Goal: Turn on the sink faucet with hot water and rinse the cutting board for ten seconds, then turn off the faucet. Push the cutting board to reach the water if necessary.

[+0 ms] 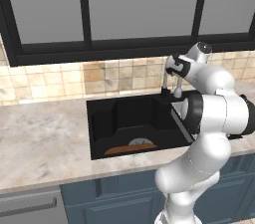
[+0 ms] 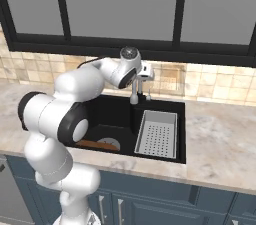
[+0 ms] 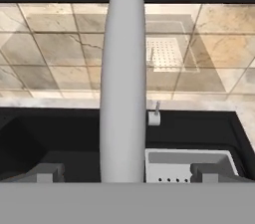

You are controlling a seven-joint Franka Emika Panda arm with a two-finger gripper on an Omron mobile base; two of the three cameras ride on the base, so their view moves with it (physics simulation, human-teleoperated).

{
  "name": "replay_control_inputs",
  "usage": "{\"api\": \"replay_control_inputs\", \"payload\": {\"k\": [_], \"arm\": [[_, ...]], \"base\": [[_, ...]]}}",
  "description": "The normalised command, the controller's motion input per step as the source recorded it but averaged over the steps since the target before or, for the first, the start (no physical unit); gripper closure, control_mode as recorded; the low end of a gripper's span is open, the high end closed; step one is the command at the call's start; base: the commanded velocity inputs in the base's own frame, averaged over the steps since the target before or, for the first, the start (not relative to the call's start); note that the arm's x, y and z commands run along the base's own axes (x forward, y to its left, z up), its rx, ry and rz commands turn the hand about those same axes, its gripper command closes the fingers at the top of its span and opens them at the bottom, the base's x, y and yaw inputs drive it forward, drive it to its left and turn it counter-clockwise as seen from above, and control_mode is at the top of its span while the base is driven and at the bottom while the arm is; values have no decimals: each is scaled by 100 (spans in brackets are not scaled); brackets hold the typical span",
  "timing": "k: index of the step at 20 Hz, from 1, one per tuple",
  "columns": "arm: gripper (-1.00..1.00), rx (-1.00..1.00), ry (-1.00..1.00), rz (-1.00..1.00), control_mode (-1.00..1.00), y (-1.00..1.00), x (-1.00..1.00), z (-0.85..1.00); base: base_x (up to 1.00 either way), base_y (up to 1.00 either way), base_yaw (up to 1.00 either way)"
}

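Hand [image 3: 127, 172] wide open, holding nothing, poised at the faucet [image 3: 123, 93] by the sink's [image 1: 99, 113] rear edge. Board [image 1: 130, 149] lies dry at the basin's front. No water runs; lever [image 3: 155, 115] untouched; turning on, rinsing and shutting off all remain.

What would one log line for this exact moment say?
hand: open, empty, facing sink faucet | water: none seen | cutting board: flat at sink front, beside drain | strainer tray: right side
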Motion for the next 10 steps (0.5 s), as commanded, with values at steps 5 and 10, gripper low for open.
{"api": "replay_control_inputs", "payload": {"k": [5,10], "arm": [[-100,1,0,1,-100,-7,0,-2],[-100,0,4,0,-100,0,0,0]], "base": [[0,0,0],[0,0,0]]}}
